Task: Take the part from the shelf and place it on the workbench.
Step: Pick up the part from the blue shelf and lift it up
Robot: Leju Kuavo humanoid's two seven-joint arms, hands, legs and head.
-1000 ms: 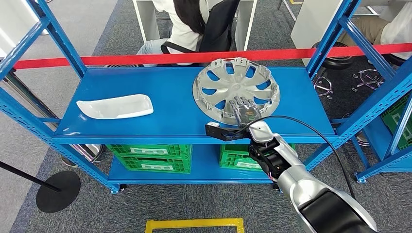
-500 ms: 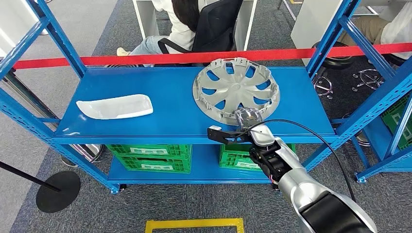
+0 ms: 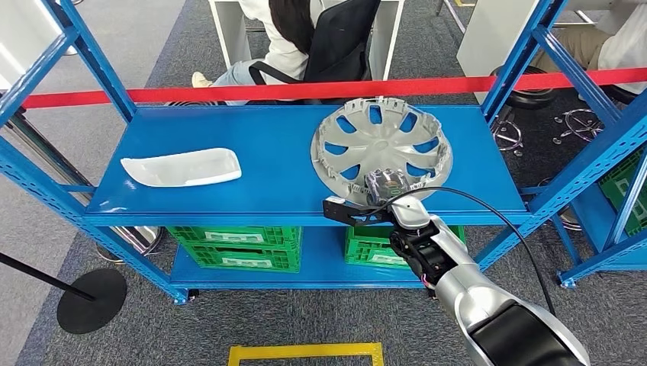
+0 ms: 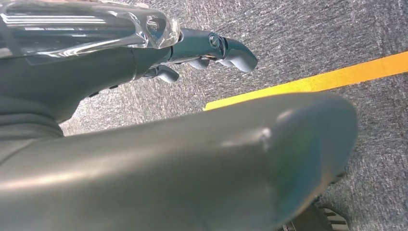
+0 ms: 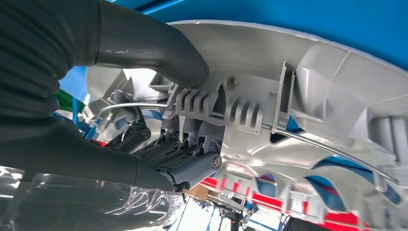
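Hubcap (image 3: 381,149) sits on blue shelf (image 3: 252,179), right half, near edge at the shelf front. My right hand (image 3: 384,185) grips that near rim: in the right wrist view the thumb (image 5: 159,48) is over the ribbed rim clips and fingers (image 5: 190,171) are under, so clenched on the part. Left hand (image 4: 211,48) hangs over carpet, fingers loosely extended, holding nothing.

Procedure, as I judge it:
1. Confirm grip firm; thin plastic rim may flex or slip.
2. Lift near edge, draw part toward me, keep it level.
3. Clear the blue uprights and red barrier tape (image 3: 229,93).
4. Leave white tray (image 3: 181,168) alone.
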